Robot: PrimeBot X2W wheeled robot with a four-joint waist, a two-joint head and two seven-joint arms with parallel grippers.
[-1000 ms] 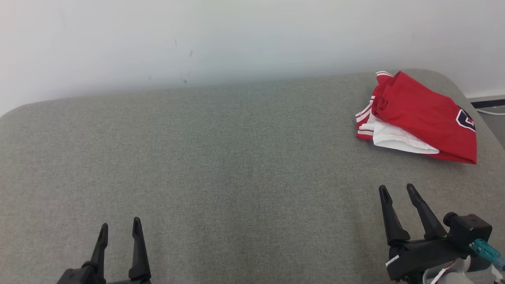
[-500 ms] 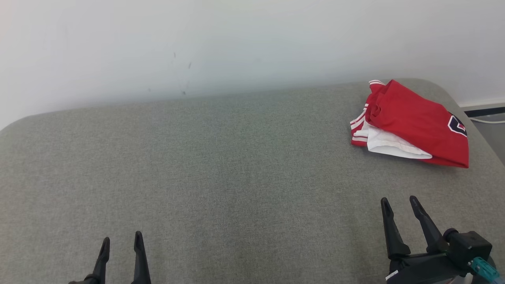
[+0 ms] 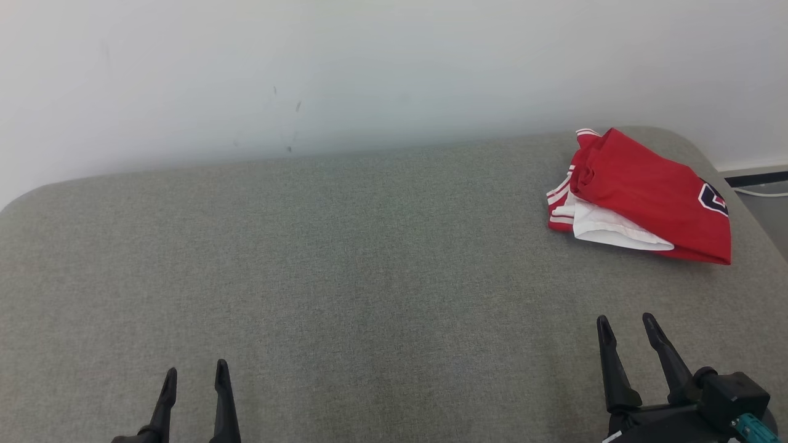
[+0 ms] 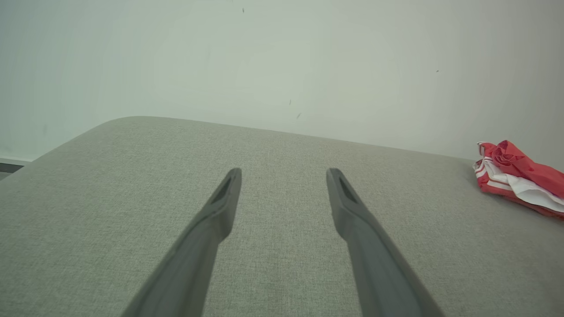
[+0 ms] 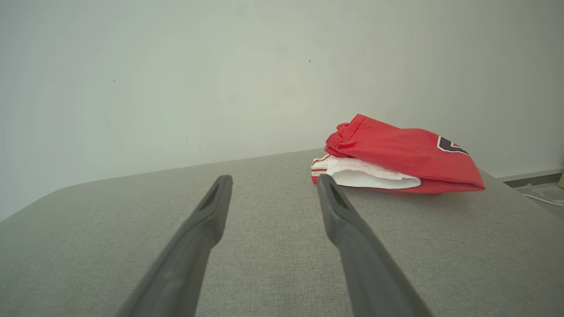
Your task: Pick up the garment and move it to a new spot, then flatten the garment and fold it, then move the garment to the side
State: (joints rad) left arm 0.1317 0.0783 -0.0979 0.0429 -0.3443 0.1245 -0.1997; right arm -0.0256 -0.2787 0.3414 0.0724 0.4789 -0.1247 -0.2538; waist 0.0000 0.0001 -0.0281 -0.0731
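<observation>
Head looks down; wrists, seemingly low, share garment (image 3: 640,197).

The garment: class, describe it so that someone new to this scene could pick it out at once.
Start from the wide grey fabric-covered surface against the pale wall. At its far right corner lies the garment, loosely bundled. It is bright red with white lining, striped trim and a dark emblem.
</observation>
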